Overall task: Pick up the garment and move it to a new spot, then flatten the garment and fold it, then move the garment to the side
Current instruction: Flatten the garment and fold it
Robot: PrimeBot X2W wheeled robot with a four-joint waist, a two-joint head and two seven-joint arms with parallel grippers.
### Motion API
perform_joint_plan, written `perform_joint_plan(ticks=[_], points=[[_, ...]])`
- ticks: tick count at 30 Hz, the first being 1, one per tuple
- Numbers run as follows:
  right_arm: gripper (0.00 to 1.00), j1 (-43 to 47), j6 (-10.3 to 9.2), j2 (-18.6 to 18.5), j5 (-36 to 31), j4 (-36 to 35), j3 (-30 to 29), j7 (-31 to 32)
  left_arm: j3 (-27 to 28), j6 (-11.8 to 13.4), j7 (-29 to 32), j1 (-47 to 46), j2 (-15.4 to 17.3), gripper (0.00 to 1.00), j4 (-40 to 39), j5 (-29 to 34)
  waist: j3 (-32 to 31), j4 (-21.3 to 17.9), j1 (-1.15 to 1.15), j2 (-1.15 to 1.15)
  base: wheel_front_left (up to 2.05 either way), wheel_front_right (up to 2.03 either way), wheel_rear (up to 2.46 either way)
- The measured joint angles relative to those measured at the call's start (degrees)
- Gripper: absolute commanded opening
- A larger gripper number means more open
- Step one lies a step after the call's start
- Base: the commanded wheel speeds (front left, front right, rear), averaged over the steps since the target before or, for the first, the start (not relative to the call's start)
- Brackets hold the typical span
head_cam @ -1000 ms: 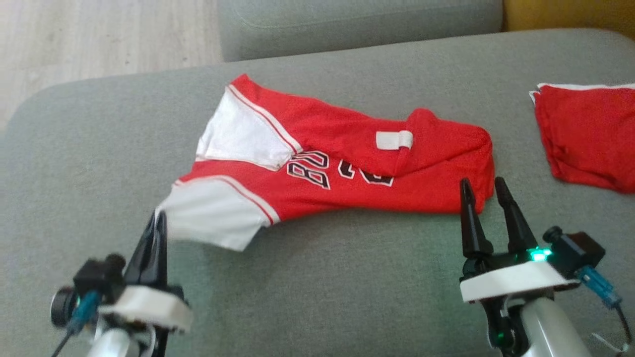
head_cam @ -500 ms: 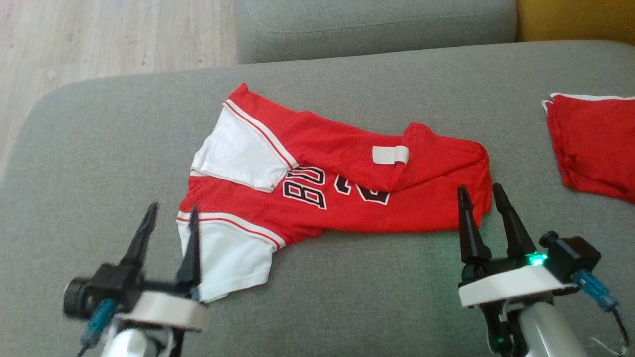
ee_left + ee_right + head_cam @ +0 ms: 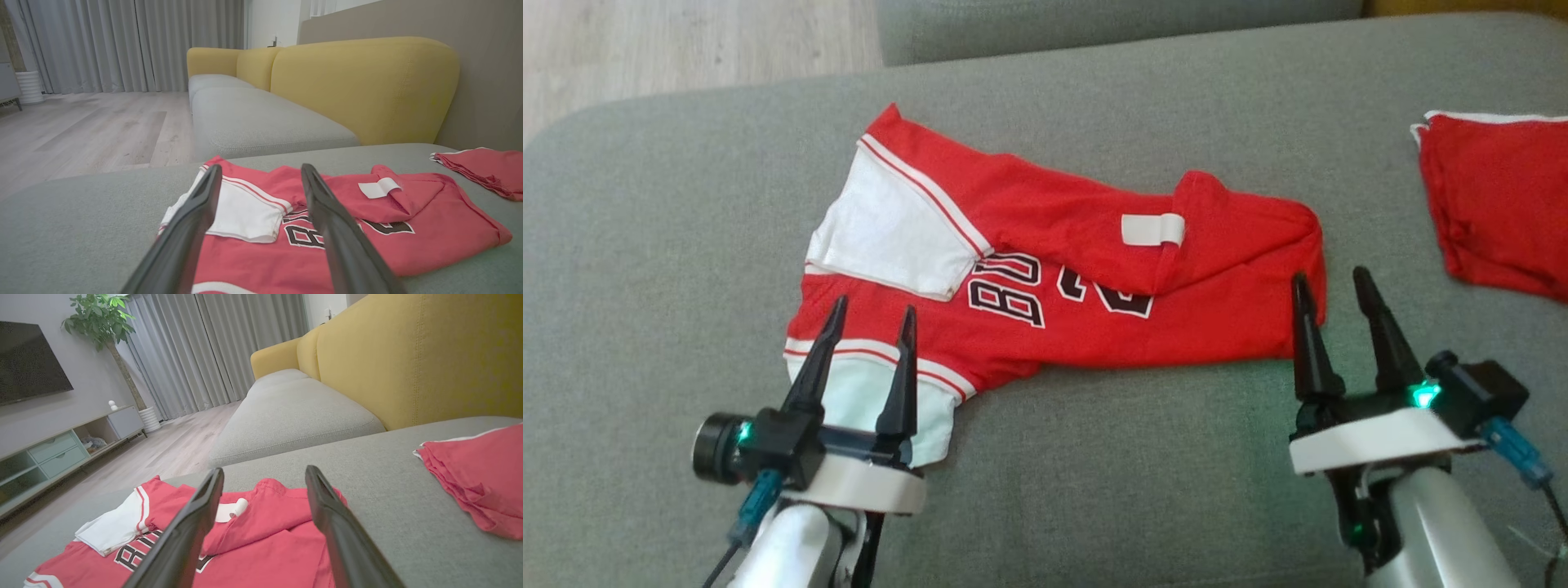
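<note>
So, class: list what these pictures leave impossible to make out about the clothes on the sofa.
Head view: black lettering on the jersey is partly covered by its folded-over upper layer.
Head view: the second red garment is cut off by the right edge.
Head view: the white label is too small to read.
Head view: the left gripper hides part of the near white sleeve.

Two red garments: jersey (image 3: pixel 1094 269) at centre, folded red cloth (image 3: pixel 1494 204) at 3 o'clock. Two grippers: left gripper (image 3: pixel 874 306) at 7 o'clock, right gripper (image 3: pixel 1330 275) at 5 o'clock. More than one sofa seat (image 3: pixel 1094 457).
</note>
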Motion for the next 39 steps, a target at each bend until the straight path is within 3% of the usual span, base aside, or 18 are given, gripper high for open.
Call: perform_joint_plan(ticks=[5, 11, 18, 30, 31, 32, 33, 39], points=[[1.00, -4.5, 0.00, 0.0, -3.6, 1.5, -3.3, 0.1, 0.0, -1.2, -0.1, -2.4, -1.0, 1.00, 0.9, 0.4, 2.4, 0.7, 0.00, 0.00, 0.00, 0.00, 0.00], [1.00, -13.3, 0.00, 0.0, -7.7, 7.1, -3.9, 7.1, 0.1, -2.2, -0.1, -4.3, -2.9, 1.00, 1.5, 1.3, 4.8, 3.1, 0.01, 0.00, 0.00, 0.00, 0.00], [1.00, -18.1, 0.00, -0.1, -5.8, 16.5, -1.5, 14.3, 0.6, -3.9, -0.2, -4.8, -4.4, 1.00, 2.2, 2.2, 7.0, 6.0, 0.01, 0.00, 0.00, 0.00, 0.00], [1.00, -22.6, 0.00, -0.2, -5.4, 27.4, -0.7, 13.1, 2.6, -5.1, -0.2, -5.6, -6.8, 1.00, 2.8, 3.6, 8.2, 7.6, 0.00, 0.00, 0.00, 0.00, 0.00], [0.82, -23.3, 0.00, -0.2, -5.4, 28.6, -0.7, 13.0, 2.9, -5.4, -0.2, -5.6, -7.1, 1.00, 2.8, 3.6, 8.2, 7.6, 0.00, 0.00, 0.00, 0.00, 0.00], [0.20, -24.0, 0.00, -0.3, -5.4, 29.5, -0.7, 12.9, 3.1, -5.5, -0.2, -5.6, -7.2, 1.00, 2.8, 3.7, 8.3, 7.6, 0.00, 0.00, 0.00, 0.00, 0.00], [0.00, -24.8, 0.00, -0.3, -5.2, 30.5, -0.7, 12.9, 3.3, -5.8, -0.2, -5.6, -7.3, 1.00, 2.9, 4.0, 8.3, 7.6, 0.00, 0.00, 0.00, 0.00, 0.00], [0.00, -27.6, 0.00, -0.3, -2.1, 33.2, -0.3, 8.8, 3.9, -6.4, -0.2, -5.5, -7.6, 1.00, 3.8, 4.6, 7.1, 7.6, 0.00, 0.00, 0.00, 0.00, 0.00]])
